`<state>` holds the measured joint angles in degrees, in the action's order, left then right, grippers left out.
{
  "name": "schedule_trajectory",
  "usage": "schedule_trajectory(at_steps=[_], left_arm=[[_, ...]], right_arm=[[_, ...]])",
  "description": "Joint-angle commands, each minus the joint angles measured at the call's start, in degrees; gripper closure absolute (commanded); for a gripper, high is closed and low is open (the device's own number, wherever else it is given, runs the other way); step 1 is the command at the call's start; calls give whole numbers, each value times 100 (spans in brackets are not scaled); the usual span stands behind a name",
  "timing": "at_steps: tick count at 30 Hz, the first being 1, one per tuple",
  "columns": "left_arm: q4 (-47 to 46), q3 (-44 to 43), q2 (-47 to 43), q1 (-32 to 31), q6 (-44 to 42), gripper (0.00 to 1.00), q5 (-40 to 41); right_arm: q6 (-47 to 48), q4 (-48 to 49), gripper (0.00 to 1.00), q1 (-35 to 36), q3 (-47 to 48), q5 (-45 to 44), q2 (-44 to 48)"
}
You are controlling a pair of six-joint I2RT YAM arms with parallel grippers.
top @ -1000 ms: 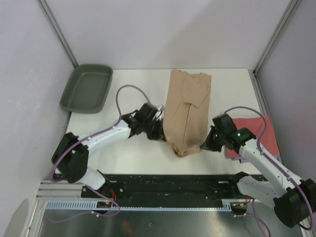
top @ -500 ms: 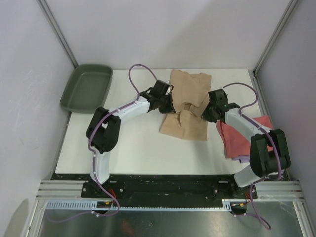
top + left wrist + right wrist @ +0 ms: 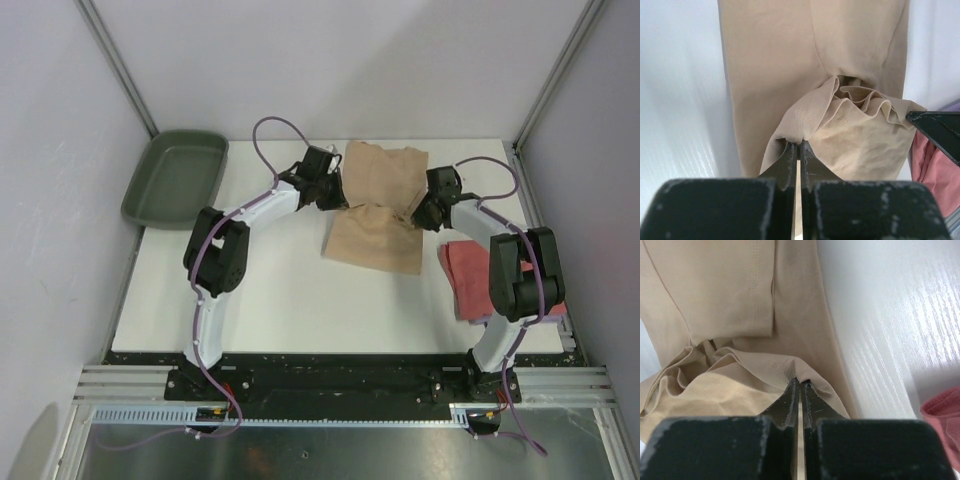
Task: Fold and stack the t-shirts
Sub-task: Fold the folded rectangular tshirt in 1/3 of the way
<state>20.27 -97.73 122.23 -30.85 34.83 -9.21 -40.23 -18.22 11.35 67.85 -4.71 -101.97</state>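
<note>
The tan t-shirt (image 3: pixel 378 205) lies at the table's far middle, its near part doubled back over itself. My left gripper (image 3: pixel 340 199) is shut on the shirt's left edge, the cloth (image 3: pixel 805 120) pinched at the fingertips. My right gripper (image 3: pixel 420 213) is shut on the right edge, with the hem (image 3: pixel 775 367) bunched at its tips. A coral-red t-shirt (image 3: pixel 478 275) lies folded at the right, on a pale lavender one whose edge (image 3: pixel 480 322) peeks out beneath. The red cloth (image 3: pixel 932 172) shows at the right in the left wrist view and at the lower right (image 3: pixel 945 417) in the right wrist view.
A dark green plastic tray (image 3: pixel 176 178) sits at the far left, on the white table (image 3: pixel 260 290). Grey walls and metal posts close in the back and sides. Both arms stretch far out over the table.
Both grippers have carried the near end of the tan shirt away from the bases, folding it over its far half. The arms now reach further back.
</note>
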Motion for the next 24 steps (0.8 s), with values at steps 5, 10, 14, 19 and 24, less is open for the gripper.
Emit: schedule_trajectory(at_steps=[5, 10, 14, 19, 24], left_arm=[[-222, -567, 240, 146, -255, 100, -183], [-218, -722, 482, 221, -285, 100, -310], [-223, -791, 662, 290, -374, 96, -340], [-233, -776, 575, 378, -673, 41, -349], [-315, -439, 4, 465, -855, 29, -185]], right_arm=[[95, 175, 100, -175, 366, -47, -83], [106, 167, 100, -282, 402, 4, -223], [209, 233, 95, -353, 475, 155, -366], [431, 80, 61, -401, 692, 208, -373], [633, -206, 46, -400, 797, 69, 31]])
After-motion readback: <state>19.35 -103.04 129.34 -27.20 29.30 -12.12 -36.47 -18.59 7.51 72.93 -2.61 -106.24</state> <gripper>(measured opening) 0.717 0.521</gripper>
